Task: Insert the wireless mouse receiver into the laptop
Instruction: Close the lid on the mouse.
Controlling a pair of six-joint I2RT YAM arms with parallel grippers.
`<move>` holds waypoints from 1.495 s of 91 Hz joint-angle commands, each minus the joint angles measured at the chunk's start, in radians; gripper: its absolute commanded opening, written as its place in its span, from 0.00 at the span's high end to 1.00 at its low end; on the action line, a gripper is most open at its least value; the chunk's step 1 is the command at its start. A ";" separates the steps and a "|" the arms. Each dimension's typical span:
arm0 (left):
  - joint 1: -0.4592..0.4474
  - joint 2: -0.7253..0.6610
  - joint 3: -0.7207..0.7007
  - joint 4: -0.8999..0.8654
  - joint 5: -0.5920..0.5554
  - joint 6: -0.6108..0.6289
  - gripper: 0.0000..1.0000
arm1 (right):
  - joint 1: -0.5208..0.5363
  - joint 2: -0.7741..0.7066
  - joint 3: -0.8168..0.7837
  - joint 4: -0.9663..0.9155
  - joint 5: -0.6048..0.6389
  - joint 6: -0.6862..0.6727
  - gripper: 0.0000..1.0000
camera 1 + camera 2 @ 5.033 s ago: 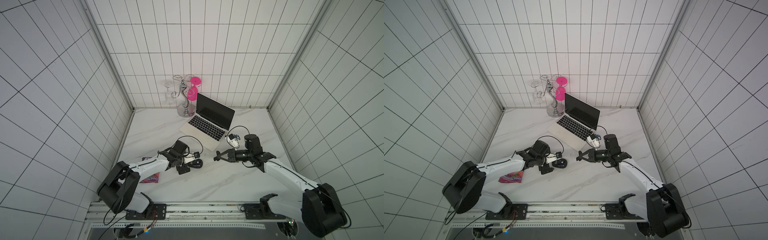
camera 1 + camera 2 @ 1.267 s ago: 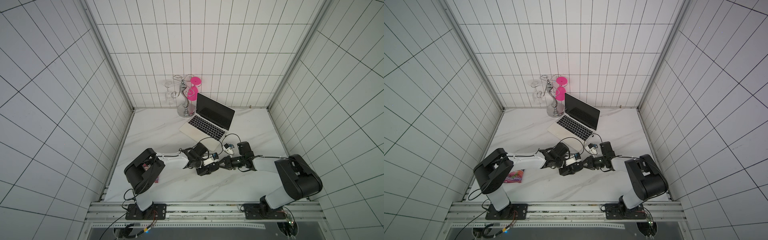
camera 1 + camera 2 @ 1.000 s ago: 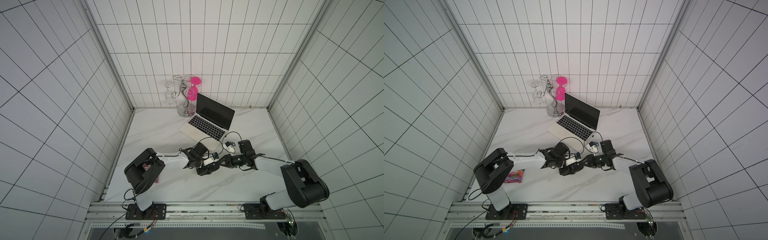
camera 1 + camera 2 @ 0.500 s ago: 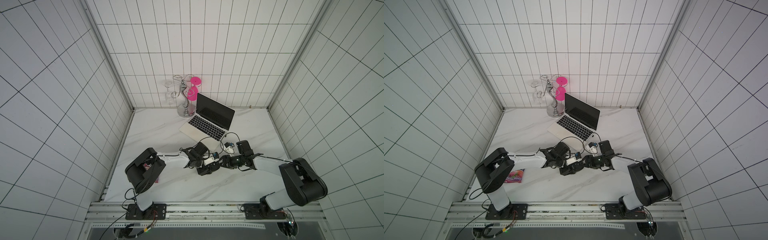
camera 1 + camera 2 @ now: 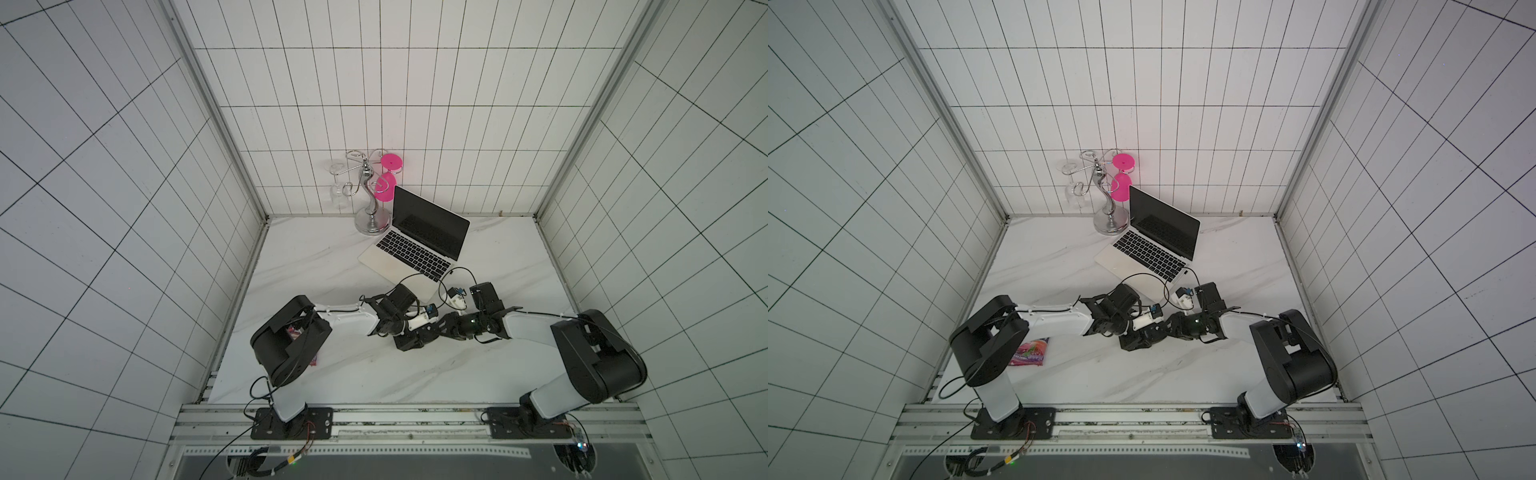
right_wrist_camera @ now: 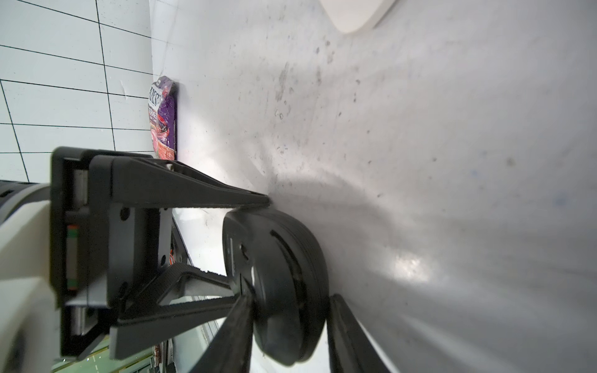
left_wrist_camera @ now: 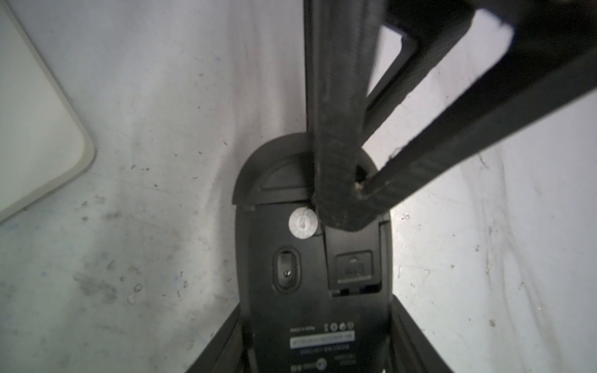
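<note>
Well, the left hand clamps the upturned mouse while the right hand sets its tips on that underside; pinched or spread, I cannot tell. The receiver is hidden, the laptop just beyond both hands

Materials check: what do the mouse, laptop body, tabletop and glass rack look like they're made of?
Mouse: matte black moulded plastic, going by the recesses and printed label underneath.
Laptop: silver-white matte shell, likely aluminium, possibly painted plastic.
Tabletop: white with grey veins and glare, so marble or a marble-look laminate.
Glass rack: mirror-bright, so chromed or polished metal.
</note>
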 commanded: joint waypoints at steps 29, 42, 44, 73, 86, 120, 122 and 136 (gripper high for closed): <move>-0.002 0.053 -0.004 -0.071 0.007 -0.024 0.76 | 0.009 -0.005 -0.023 -0.016 0.039 -0.004 0.64; -0.002 0.055 -0.001 -0.076 0.009 -0.024 0.76 | 0.014 0.018 -0.020 -0.010 -0.001 -0.009 0.63; -0.002 0.056 -0.001 -0.076 0.010 -0.024 0.76 | 0.018 0.026 -0.017 -0.011 -0.009 -0.011 0.62; -0.002 0.064 0.004 -0.079 0.010 -0.028 0.76 | 0.038 -0.016 -0.011 -0.051 -0.006 -0.029 0.54; -0.002 0.067 0.006 -0.079 0.010 -0.029 0.76 | -0.010 -0.142 -0.042 -0.075 0.081 0.007 0.44; -0.002 0.073 0.011 -0.085 0.012 -0.029 0.78 | -0.016 -0.190 -0.010 -0.074 0.107 0.023 0.79; -0.002 0.073 0.012 -0.086 0.013 -0.029 0.78 | -0.010 -0.181 -0.008 -0.069 0.105 0.024 0.80; -0.002 0.075 0.013 -0.087 0.015 -0.029 0.80 | 0.019 -0.098 0.000 -0.026 0.077 0.033 0.83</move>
